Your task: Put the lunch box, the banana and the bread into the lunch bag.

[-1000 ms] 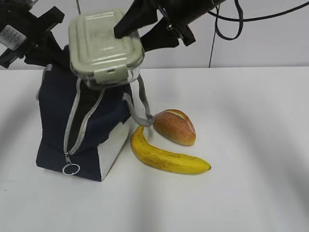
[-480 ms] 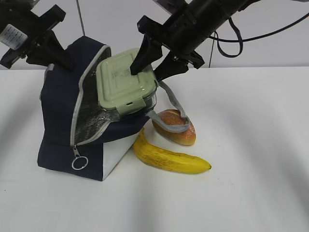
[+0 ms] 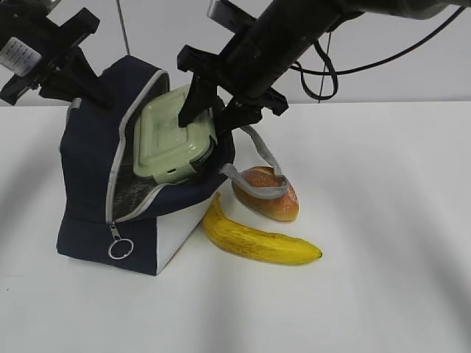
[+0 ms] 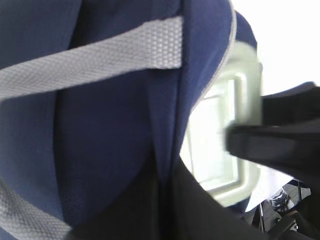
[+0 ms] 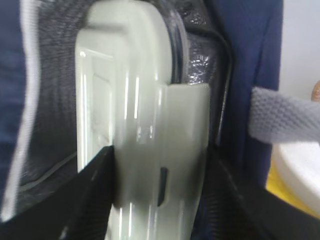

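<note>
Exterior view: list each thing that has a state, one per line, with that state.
lunch bag: unzipped, mouth held open, upright on the table.
lunch box: lid on, tilted, partly inside the bag's mouth.
right pincer: closed on the lunch box.
left pincer: shut, at the bag's top edge.
banana: on the table, outside the bag.
bread: on the table, the bag's strap draped over it.

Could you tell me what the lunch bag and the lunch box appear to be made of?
Lunch bag: navy woven fabric, matte, with a crinkled silvery, foil-like lining and grey webbing straps. Lunch box: pale green glossy lid, probably plastic, over a clear body, glass or plastic.
</note>
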`<state>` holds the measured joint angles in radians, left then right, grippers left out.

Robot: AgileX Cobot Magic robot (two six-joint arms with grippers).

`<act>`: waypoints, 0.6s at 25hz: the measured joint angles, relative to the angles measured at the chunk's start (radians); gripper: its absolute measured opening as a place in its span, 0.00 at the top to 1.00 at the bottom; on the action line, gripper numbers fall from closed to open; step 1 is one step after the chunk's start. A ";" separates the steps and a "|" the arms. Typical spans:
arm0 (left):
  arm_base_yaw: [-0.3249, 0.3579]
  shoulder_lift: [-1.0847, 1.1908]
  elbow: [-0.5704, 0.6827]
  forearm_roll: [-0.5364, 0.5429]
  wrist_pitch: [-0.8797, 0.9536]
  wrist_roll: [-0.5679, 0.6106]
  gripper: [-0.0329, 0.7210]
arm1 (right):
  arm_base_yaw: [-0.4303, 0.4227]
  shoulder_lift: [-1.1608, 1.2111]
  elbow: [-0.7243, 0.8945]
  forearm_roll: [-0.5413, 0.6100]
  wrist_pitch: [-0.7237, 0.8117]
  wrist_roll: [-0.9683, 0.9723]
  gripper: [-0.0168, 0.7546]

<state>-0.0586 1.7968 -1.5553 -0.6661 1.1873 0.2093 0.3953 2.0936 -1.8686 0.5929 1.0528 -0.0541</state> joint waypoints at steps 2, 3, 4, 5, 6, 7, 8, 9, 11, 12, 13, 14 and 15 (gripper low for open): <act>0.000 0.000 0.000 0.000 0.000 0.000 0.96 | 0.019 0.024 0.000 -0.011 -0.016 0.010 0.48; 0.000 0.000 0.000 0.000 0.001 0.000 0.96 | 0.030 0.031 0.000 -0.021 -0.023 0.023 0.48; 0.000 0.000 0.000 0.000 0.001 0.000 0.96 | 0.044 0.039 -0.002 -0.031 -0.036 0.032 0.48; 0.000 0.000 0.000 0.000 0.002 0.000 0.96 | 0.058 0.044 -0.002 -0.039 -0.051 0.036 0.48; 0.000 0.000 0.000 0.000 0.002 0.000 0.96 | 0.068 0.047 -0.002 -0.043 -0.065 0.044 0.48; 0.000 0.000 0.000 0.000 0.003 0.000 0.96 | 0.077 0.052 -0.002 -0.045 -0.081 0.054 0.48; 0.000 0.000 0.000 0.000 0.006 0.000 0.96 | 0.085 0.054 -0.004 -0.045 -0.101 0.054 0.48; 0.000 0.000 0.000 0.001 0.008 0.000 0.96 | 0.090 0.058 -0.004 -0.045 -0.120 0.063 0.48; 0.000 0.000 0.000 0.001 0.012 0.000 0.96 | 0.096 0.064 -0.004 -0.045 -0.147 0.072 0.48; 0.000 0.000 0.000 0.001 0.013 0.000 0.96 | 0.097 0.070 -0.004 -0.045 -0.154 0.074 0.48; 0.000 0.000 0.000 0.001 0.013 0.000 0.96 | 0.099 0.074 -0.009 -0.041 -0.157 0.076 0.48; 0.000 0.000 0.000 0.002 0.013 0.000 0.96 | 0.099 0.085 -0.014 -0.041 -0.161 0.078 0.48; 0.000 0.000 0.000 0.002 0.013 0.000 0.96 | 0.101 0.097 -0.019 -0.041 -0.167 0.078 0.48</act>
<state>-0.0586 1.7968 -1.5553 -0.6640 1.1998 0.2093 0.4964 2.1910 -1.8879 0.5521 0.8861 0.0241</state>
